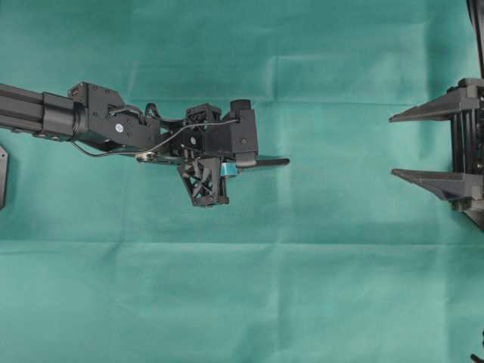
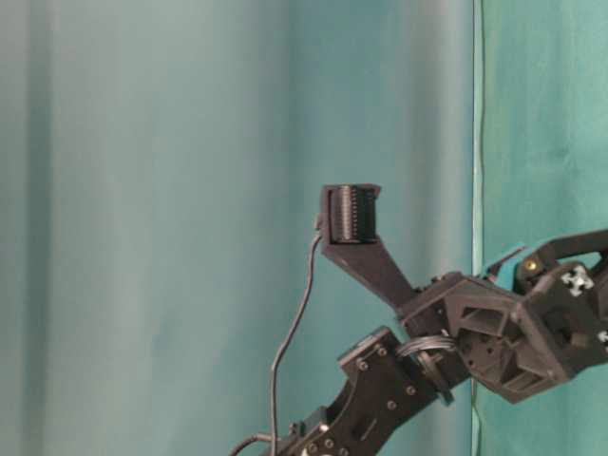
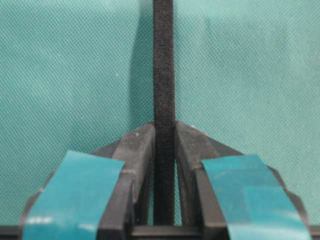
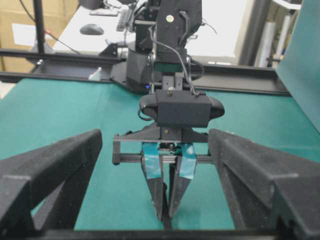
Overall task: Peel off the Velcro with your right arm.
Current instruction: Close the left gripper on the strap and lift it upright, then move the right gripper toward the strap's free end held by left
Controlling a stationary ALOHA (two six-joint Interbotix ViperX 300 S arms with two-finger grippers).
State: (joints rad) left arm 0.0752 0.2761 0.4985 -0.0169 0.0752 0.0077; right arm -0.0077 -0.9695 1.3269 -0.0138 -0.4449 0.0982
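Note:
The Velcro is a thin black strip, clamped edge-on between the teal-padded fingers of my left gripper. In the overhead view the left gripper is near the middle of the table, and the strip's rounded free end sticks out to the right. My right gripper, with plain dark-grey wedge fingers, is open and empty at the right edge. It faces the strip with a wide gap between them. In the right wrist view the left gripper points toward the camera with the strip between its tips.
A green cloth covers the table. A dark plate lies at the left edge. In the table-level view one arm rises before a green backdrop. Black rails and an arm base stand beyond the far table edge.

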